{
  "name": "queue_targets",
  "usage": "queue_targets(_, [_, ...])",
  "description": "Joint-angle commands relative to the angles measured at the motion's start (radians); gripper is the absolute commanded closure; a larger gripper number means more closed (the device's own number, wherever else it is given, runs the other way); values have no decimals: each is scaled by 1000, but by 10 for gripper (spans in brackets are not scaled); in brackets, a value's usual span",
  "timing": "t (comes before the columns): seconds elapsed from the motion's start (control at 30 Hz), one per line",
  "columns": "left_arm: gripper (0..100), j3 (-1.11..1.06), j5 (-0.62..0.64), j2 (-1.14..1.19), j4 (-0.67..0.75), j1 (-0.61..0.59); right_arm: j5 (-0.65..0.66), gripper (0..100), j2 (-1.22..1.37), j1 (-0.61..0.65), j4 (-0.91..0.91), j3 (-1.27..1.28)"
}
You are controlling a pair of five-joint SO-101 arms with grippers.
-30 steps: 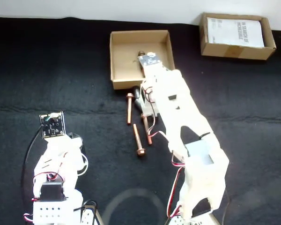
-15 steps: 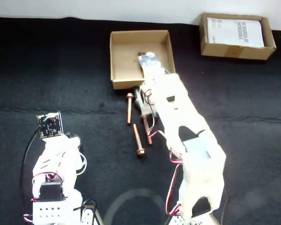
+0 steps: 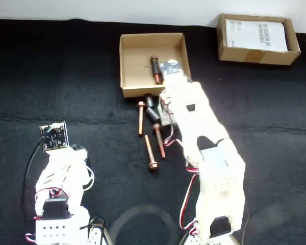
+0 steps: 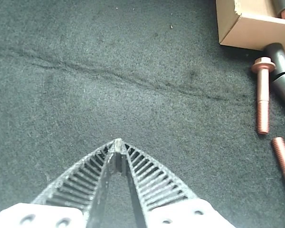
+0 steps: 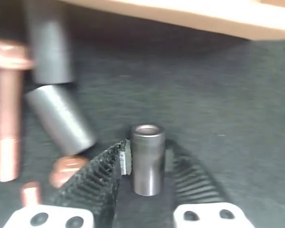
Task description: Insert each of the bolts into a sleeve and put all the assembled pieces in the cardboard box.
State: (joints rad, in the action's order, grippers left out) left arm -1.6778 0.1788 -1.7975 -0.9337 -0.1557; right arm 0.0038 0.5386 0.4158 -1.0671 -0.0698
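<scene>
Step in hand: sleeve pickup. My right gripper [image 5: 147, 151] clamps a grey sleeve [image 5: 147, 159] upright, just outside the cardboard box [image 3: 123, 61]. Two assembled pieces sit inside. My left gripper [image 4: 118, 142] is closed, empty, well away from the box. Next, I reckon: mate it with a loose bolt [image 3: 141, 118].

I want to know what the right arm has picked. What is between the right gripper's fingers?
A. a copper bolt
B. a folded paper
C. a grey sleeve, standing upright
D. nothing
C: in the right wrist view a grey sleeve stands upright, open end up, between the fingers of the right gripper, while a copper bolt lies on the cloth off to one side.
</scene>
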Motion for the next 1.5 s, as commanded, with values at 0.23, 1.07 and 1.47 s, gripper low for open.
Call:
queue_targets(0.23, [987, -19, -8, -2, 21, -10, 11, 992, -30, -45, -74, -38])
queue_targets(1.07, [987, -19, -8, -2, 21, -10, 5, 992, -458, 13, -657, -176])
queue_targets(1.47, [987, -19, -8, -2, 15, -7, 3, 992, -924, 76, -696, 140])
